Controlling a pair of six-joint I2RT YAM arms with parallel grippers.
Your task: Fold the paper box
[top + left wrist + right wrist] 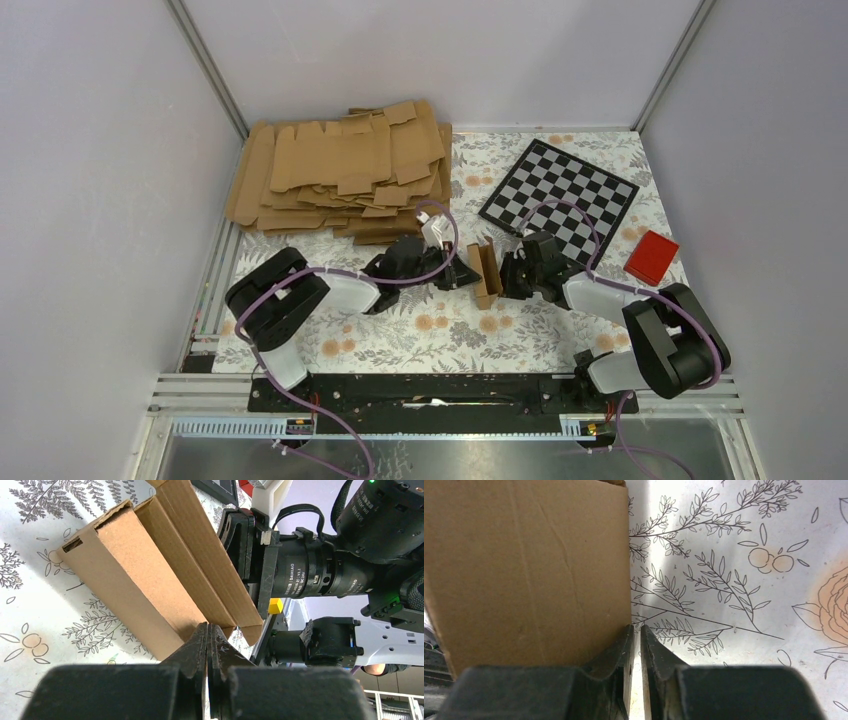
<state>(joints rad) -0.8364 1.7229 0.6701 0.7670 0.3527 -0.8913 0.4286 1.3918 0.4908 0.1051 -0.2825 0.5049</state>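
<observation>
The paper box (485,272) is a small brown kraft piece, partly folded, standing on edge on the floral cloth between my two grippers. My left gripper (463,274) meets it from the left and my right gripper (507,277) from the right. In the left wrist view the paper box (135,575) shows as long folded panels, and the left gripper (207,627) is shut with its tips against the lower edge. In the right wrist view the right gripper (636,630) stands open by a narrow slit with nothing in it, and a box panel (524,570) lies against the outside of its left finger.
A big pile of flat cardboard blanks (340,170) lies at the back left. A checkerboard (560,190) sits at the back right, with a small red block (652,257) beside it. Grey walls enclose the table on three sides.
</observation>
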